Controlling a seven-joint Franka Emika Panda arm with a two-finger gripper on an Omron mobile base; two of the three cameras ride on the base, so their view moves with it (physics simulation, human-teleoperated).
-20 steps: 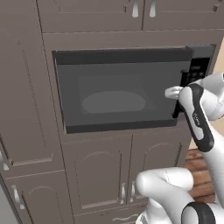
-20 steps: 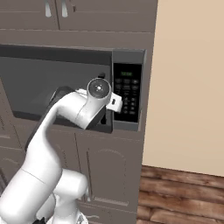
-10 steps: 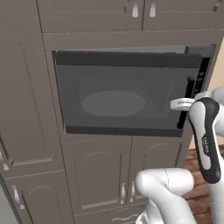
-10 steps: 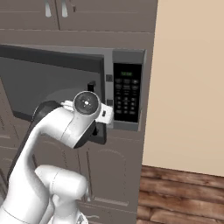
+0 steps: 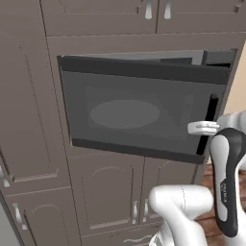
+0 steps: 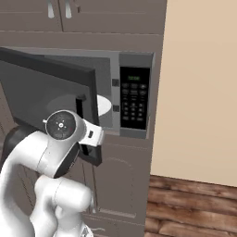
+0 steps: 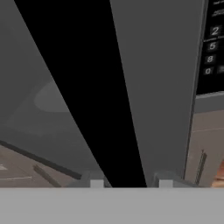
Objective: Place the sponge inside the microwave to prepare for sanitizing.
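Nearest the hand camera, my fingers [image 7: 131, 183] stand at the bottom of the hand view, closed tight on the black door handle [image 7: 87, 96], which runs up between them as a broad dark diagonal bar. In the left base view the same fingers [image 5: 207, 128] meet the handle [image 5: 210, 122] at the free right edge of the door [image 5: 139, 113]; in the right base view my hand [image 6: 91, 135] sits against the handle [image 6: 81, 121] at the door's near edge.

The door of the microwave [image 6: 132, 99] is partly open, hinged on its left side, with its right edge swung out toward me. Through the dark glass the white round turntable plate [image 5: 124, 114] shows as a pale oval. In the right base view the gap between door edge and cabinet exposes part of the plate [image 6: 104, 104] inside the cavity.

Just right of the cavity sits the button panel [image 6: 134, 98], with a small green display at its top; its number keys [image 7: 212, 46] appear at the upper right of the hand view.

Around the microwave stand grey-brown cabinet doors [image 5: 110, 197]. Farther right are a beige wall [image 6: 201, 83] and a wooden floor [image 6: 192, 206].

I cannot tell where the sponge is.
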